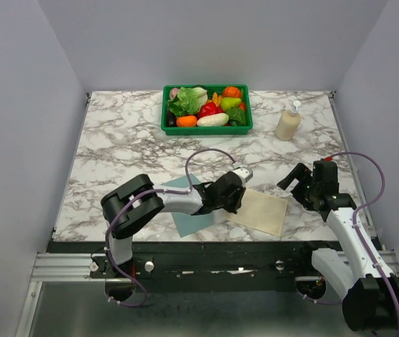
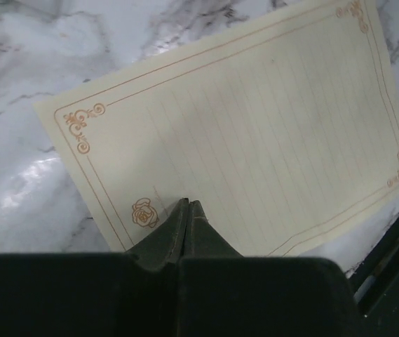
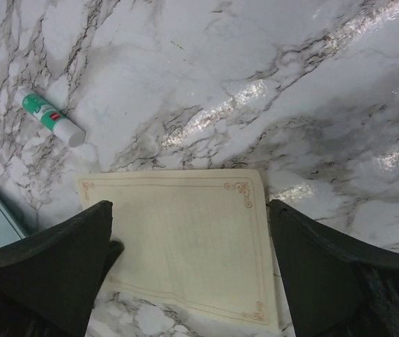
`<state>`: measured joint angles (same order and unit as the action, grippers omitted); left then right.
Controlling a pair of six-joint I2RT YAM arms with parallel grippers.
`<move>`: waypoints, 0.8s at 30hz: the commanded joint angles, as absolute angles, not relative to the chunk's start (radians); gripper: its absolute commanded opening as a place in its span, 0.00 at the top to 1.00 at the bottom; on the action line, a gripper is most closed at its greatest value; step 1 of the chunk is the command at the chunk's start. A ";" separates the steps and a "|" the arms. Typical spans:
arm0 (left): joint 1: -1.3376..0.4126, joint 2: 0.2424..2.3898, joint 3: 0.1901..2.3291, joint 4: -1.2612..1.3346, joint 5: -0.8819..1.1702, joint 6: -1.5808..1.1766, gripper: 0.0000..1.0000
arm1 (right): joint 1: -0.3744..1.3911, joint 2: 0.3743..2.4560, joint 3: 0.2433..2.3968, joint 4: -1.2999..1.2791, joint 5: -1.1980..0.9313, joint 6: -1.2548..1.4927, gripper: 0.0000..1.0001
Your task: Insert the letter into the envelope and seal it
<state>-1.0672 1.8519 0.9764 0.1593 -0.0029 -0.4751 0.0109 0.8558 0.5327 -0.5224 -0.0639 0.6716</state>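
Observation:
The cream letter [image 1: 261, 210] lies flat on the marble near the front edge, its ornate border plain in both wrist views [image 2: 255, 126] [image 3: 185, 239]. The teal envelope [image 1: 182, 217] lies to its left, partly under my left arm; one corner of it [image 3: 3, 221] shows in the right wrist view. My left gripper [image 1: 237, 191] is shut, its fingertips [image 2: 187, 203] resting on the letter beside a small gold rose. No paper shows between the jaws. My right gripper [image 1: 299, 181] hovers open above the letter's right end, its fingers spread wide [image 3: 192, 281].
A glue stick [image 3: 50, 118] lies on the marble just behind the letter. At the back stands a green basket [image 1: 206, 130] of toy vegetables, with a pump bottle [image 1: 288, 121] to its right. The table's front edge [image 1: 206, 246] runs just below the papers.

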 commanded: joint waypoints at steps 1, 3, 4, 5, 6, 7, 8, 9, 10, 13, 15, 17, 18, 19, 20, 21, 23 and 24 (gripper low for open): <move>-1.003 1.845 0.925 0.104 0.000 -0.479 1.00 | 0.005 0.874 0.523 -0.534 -0.109 0.647 0.01; -0.997 1.844 0.928 0.098 0.000 -0.471 1.00 | 0.005 0.885 0.515 -0.513 -0.136 0.626 0.01; -0.997 1.845 0.933 0.097 -0.002 -0.469 1.00 | 0.005 0.897 0.512 -0.509 -0.162 0.620 0.01; -0.997 1.845 0.936 0.095 -0.002 -0.468 1.00 | 0.003 0.902 0.509 -0.506 -0.172 0.617 0.01; -0.997 1.847 0.936 0.095 -0.002 -0.468 1.00 | 0.005 0.907 0.506 -0.499 -0.181 0.615 0.02; -0.997 1.850 0.937 0.097 -0.002 -0.469 1.00 | 0.005 0.911 0.503 -0.499 -0.198 0.615 0.02; -0.997 1.850 0.937 0.097 -0.002 -0.475 1.00 | 0.005 0.914 0.496 -0.497 -0.204 0.617 0.04; -0.997 1.850 0.936 0.098 -0.002 -0.483 1.00 | 0.005 0.913 0.491 -0.497 -0.212 0.618 0.05; -0.997 1.850 0.931 0.098 -0.002 -0.491 1.00 | 0.005 0.911 0.486 -0.497 -0.222 0.621 0.06; -0.997 1.842 0.913 0.101 -0.008 -0.534 1.00 | 0.003 0.905 0.466 -0.505 -0.244 0.641 0.07; -0.999 1.839 0.896 0.110 -0.012 -0.563 1.00 | 0.003 0.904 0.443 -0.506 -0.255 0.661 0.06; -1.002 1.835 0.874 0.110 -0.031 -0.609 1.00 | 0.005 0.910 0.431 -0.506 -0.268 0.676 0.04; -1.003 1.835 0.868 0.112 -0.040 -0.623 1.00 | 0.005 0.920 0.428 -0.506 -0.270 0.680 0.04; -1.003 1.832 0.853 0.113 -0.044 -0.639 1.00 | 0.005 0.926 0.423 -0.508 -0.264 0.681 0.03; -1.003 1.830 0.845 0.117 -0.054 -0.675 1.00 | 0.005 0.931 0.423 -0.512 -0.259 0.689 0.03; -1.005 1.829 0.839 0.123 -0.057 -0.689 1.00 | 0.005 0.936 0.423 -0.520 -0.250 0.692 0.02; -1.008 1.825 0.824 0.123 -0.064 -0.725 1.00 | 0.005 0.943 0.423 -0.526 -0.239 0.692 0.01; -1.011 1.824 0.819 0.126 -0.067 -0.735 1.00 | 0.005 0.945 0.422 -0.525 -0.236 0.692 0.00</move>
